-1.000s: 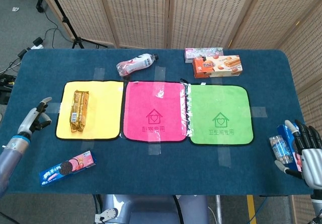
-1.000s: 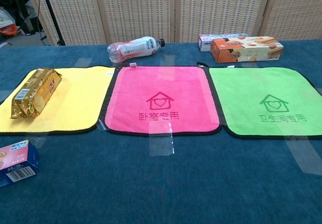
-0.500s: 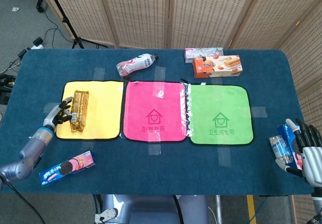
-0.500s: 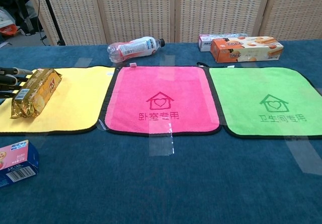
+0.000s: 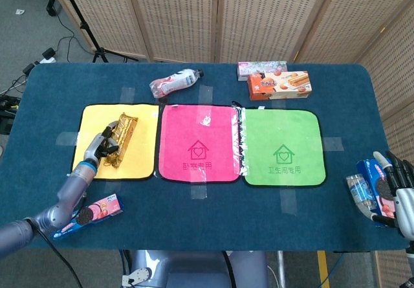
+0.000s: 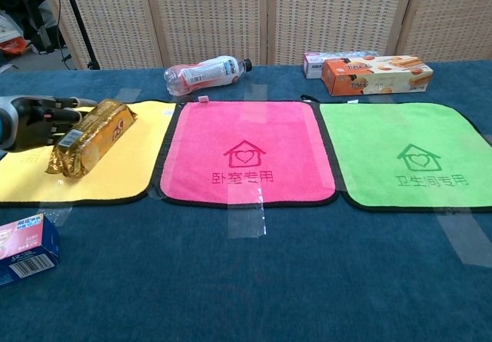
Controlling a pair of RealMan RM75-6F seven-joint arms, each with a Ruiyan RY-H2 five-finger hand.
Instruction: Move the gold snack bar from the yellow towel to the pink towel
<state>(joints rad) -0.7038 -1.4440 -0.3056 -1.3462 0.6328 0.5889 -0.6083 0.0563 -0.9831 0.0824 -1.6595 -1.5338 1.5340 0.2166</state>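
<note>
The left hand pushes the gold snack bar from its left side, fingers on the wrapper. The bar lies tilted on the yellow towel, its far end turned toward the pink towel, which is just beside the yellow one. The right hand is well apart from the pink towel, at the table's near right corner, released, fingers spread, holding nothing.
</note>
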